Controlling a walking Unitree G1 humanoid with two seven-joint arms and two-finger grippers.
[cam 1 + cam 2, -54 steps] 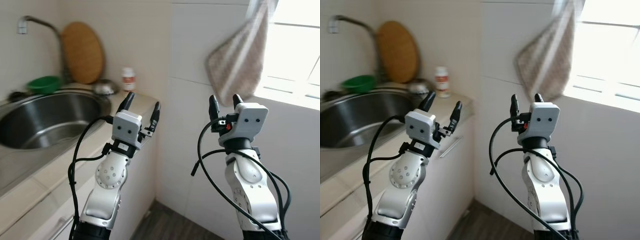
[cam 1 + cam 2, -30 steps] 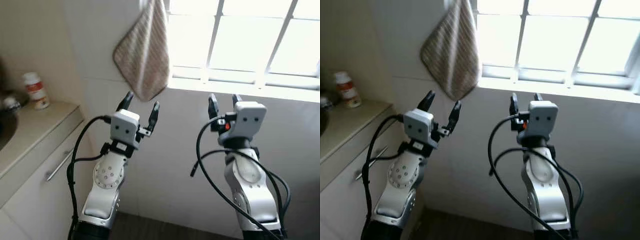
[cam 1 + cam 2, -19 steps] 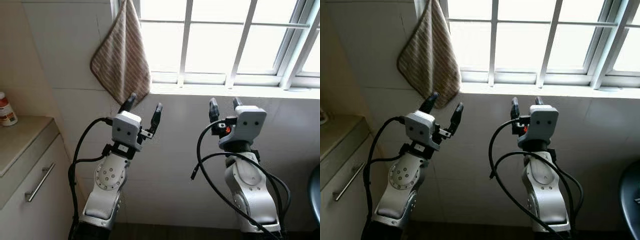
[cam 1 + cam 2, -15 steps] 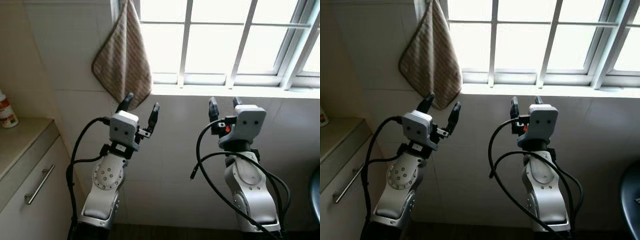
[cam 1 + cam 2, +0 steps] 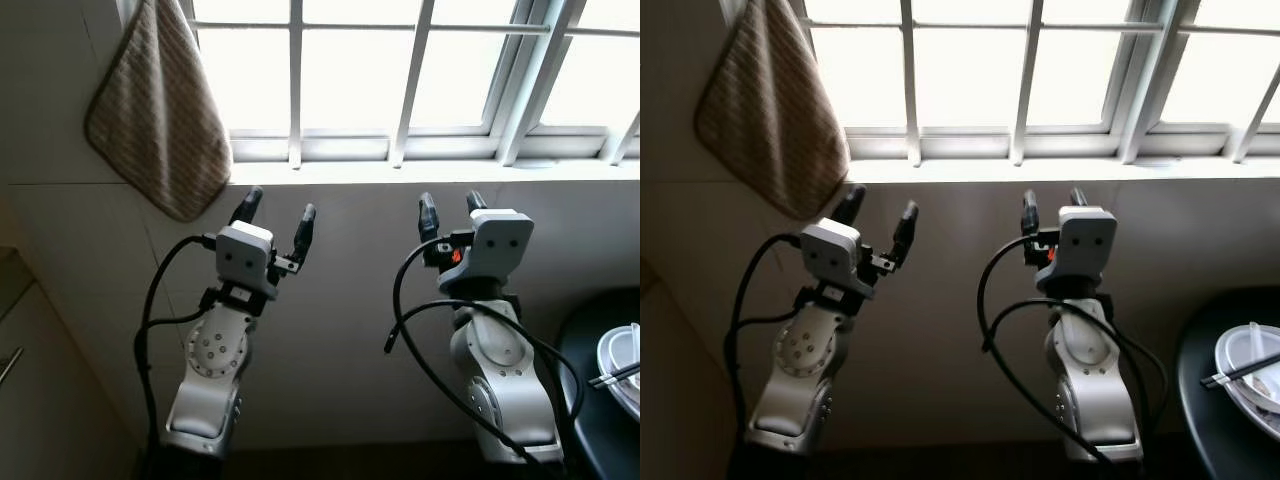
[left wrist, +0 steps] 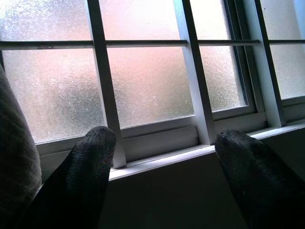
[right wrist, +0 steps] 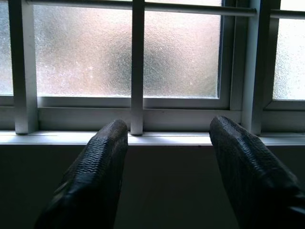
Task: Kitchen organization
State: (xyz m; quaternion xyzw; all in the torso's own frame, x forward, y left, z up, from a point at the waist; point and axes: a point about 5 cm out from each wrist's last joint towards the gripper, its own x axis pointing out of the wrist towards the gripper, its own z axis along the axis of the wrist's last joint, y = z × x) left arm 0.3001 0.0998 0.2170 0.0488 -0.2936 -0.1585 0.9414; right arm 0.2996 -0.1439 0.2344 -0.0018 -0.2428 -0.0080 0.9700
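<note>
Both arms are raised in front of a tiled wall under a barred window [image 5: 400,70]. My left gripper [image 5: 276,208] is open with nothing between its fingers, just right of a hanging striped cloth [image 5: 155,115]. My right gripper [image 5: 446,206] is also open and holds nothing. At the far right a dark round table [image 5: 590,400] carries a white bowl [image 5: 618,365] with dark chopsticks [image 5: 612,375] laid across it. Both wrist views look past the black fingertips [image 6: 90,152] [image 7: 102,157] at frosted panes and the window sill.
The window sill [image 5: 400,172] runs along the wall just above the grippers. A pale cabinet front [image 5: 30,400] with part of a handle stands at the far left. Dark floor lies below, between the arms.
The camera has swung to the right: the sink, counter and bottle have left the picture, the cloth has shifted left, and the dark table with the bowl has come in at the right. Both grippers stay open.
</note>
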